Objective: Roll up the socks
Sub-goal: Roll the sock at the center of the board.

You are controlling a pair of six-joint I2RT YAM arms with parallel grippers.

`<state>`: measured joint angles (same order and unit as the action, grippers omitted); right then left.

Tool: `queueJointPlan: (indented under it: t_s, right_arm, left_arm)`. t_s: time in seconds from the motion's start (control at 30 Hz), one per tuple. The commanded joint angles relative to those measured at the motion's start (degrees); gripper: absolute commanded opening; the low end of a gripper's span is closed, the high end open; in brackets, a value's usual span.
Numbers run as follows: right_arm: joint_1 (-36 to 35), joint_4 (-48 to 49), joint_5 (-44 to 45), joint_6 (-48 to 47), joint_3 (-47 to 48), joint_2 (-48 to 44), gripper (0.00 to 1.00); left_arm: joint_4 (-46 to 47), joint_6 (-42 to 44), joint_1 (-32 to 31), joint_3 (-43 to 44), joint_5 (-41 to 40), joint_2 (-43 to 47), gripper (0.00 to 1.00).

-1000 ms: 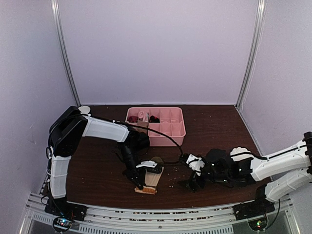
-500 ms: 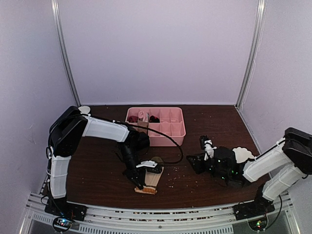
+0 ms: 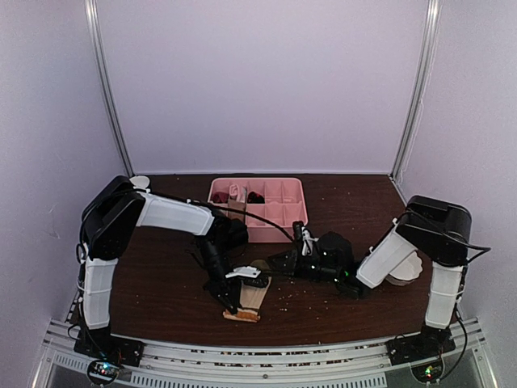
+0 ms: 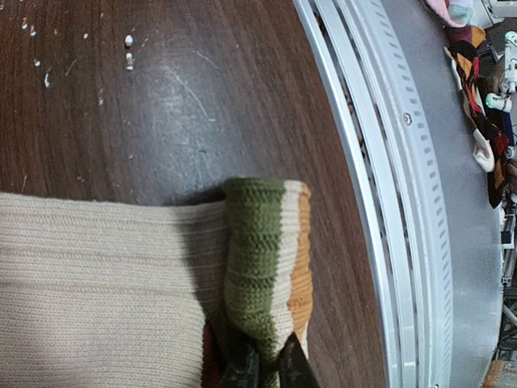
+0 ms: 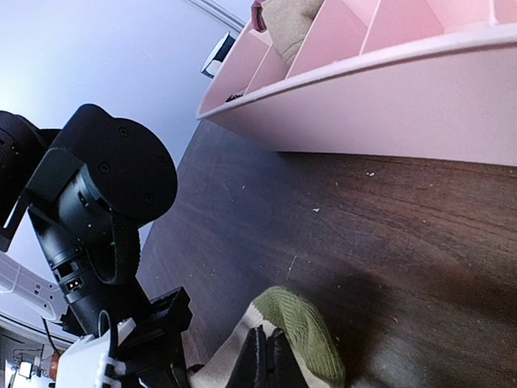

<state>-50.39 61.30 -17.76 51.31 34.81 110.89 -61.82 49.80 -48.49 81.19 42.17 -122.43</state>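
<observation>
Where the left end effector [image 4: 265,360] grips the sock [image 4: 97,275], fingertips [image 4: 241,370] are cropped.

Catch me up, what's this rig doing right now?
Both arms are at one beige-tan ribbed fabric sock that lies unrolled on the dark wooden table, near its front edge. The left gripper is shut on the sock's olive, cream and orange striped cuff. The right gripper, stretched across toward the left arm, is closed just above the sock's olive-green far end, not holding it. The pink divided plastic tray sits just behind.
</observation>
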Motion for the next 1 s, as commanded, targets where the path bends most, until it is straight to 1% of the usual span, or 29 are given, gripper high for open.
queueJointPlan:
  t_s: [0.0, 0.13, 0.2, 0.3, 0.37, 0.5, 0.57, 0.7, 0.8, 0.87, 0.97]
  right_arm:
    - [-1.77, -7.78, 0.41, 0.5, 5.29, 1.01, 0.0]
    - [-3.26, -12.28, 2.41, 1.88, 9.68, 4.08, 0.0]
    - [-3.85, -16.63, 4.64, 1.63, 10.88, 4.84, 0.0]
    - [-4.76, -23.35, 9.77, 0.67, 11.61, 4.51, 0.0]
    - [-4.88, -26.8, 14.68, 0.11, 10.85, 3.39, 0.0]
    - [-4.32, -30.5, 22.8, -1.23, 8.27, -0.04, 0.0]
    - [-4.25, -31.36, 24.7, -2.11, 7.63, -1.52, 0.0]
    - [-4.27, -31.63, 24.67, -3.68, 8.16, -2.33, 0.0]
    - [-4.36, -26.13, 22.92, -4.77, 6.26, -3.11, 0.0]
    - [-4.34, -21.37, 22.93, -6.08, 3.05, -5.2, 0.07]
    - [-4.34, -12.36, 25.09, -8.85, -4.88, -10.19, 0.31]
  left_arm:
    - [0.14, 0.15, 0.24, 0.7, -2.01, 0.67, 0.05]
    - [0.09, 0.13, 0.24, 0.78, -1.98, 0.61, 0.05]
    - [0.13, 0.06, 0.24, 0.81, -2.11, 0.53, 0.05]
    - [0.33, -0.09, 0.24, 0.81, -2.48, 0.61, 0.05]
    - [0.51, -0.26, 0.24, 0.86, -3.04, 0.62, 0.05]
    - [1.1, -0.73, 0.22, 0.98, -4.8, 0.61, 0.05]
    - [1.09, -0.75, 0.19, 1.2, -5.9, 0.57, 0.05]
    - [1.09, -0.8, 0.24, 2.19, -7.41, -0.37, 0.05]
    - [1.09, -1.2, 0.24, 3.26, -8.42, -1.56, 0.04]
    - [1.05, -1.63, 0.23, 3.82, -8.86, -2.33, 0.03]
    - [0.7, -1.93, 0.39, 4.22, -8.2, -2.77, 0.02]
